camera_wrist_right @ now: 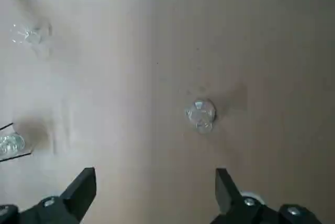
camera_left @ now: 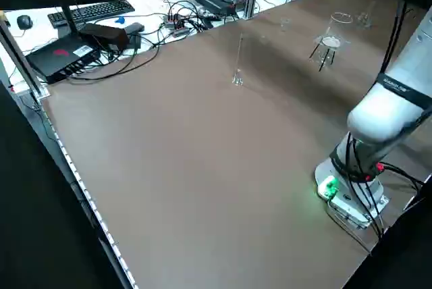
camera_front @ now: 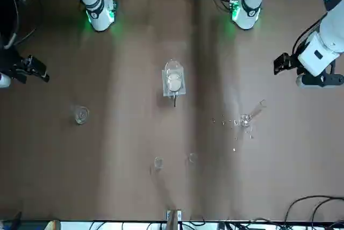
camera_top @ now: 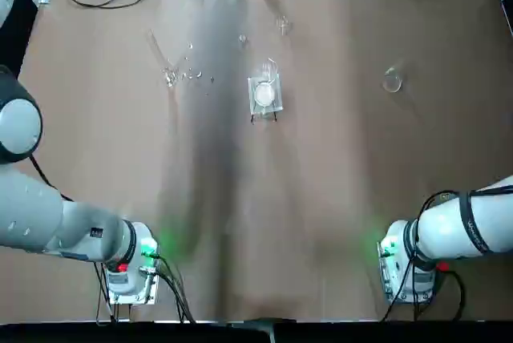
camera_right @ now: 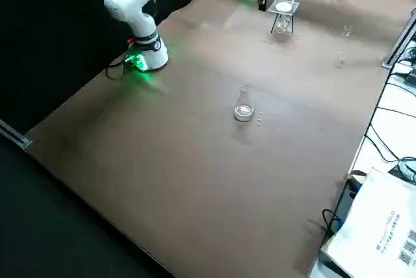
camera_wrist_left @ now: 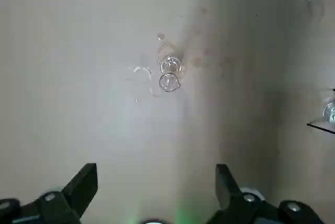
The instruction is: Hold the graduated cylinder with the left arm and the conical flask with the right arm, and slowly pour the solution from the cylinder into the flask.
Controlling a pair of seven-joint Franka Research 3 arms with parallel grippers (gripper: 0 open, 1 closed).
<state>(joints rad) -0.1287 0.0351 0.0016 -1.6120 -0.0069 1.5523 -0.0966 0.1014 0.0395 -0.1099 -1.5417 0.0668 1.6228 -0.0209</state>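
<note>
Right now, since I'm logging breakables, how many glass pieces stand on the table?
5: graduated cylinder far left, conical flask far right, beaker on a tripod stand centre, two small vessels by the far edge. Others may escape notice.

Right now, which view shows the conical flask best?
The right side view: the conical flask shows in profile, neck and body distinct, standing alone on the table. Top, front and right wrist views look down on it as a faint ring; the left side and left wrist views don't clearly show it.

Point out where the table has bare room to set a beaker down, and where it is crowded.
Widest bare stretch: the near half of the table, between the two arm bases. Also free: between the tripod stand and the conical flask. Crowded: around the graduated cylinder, with glints scattered beside it, and the far middle, where two small glass pieces stand.
</note>
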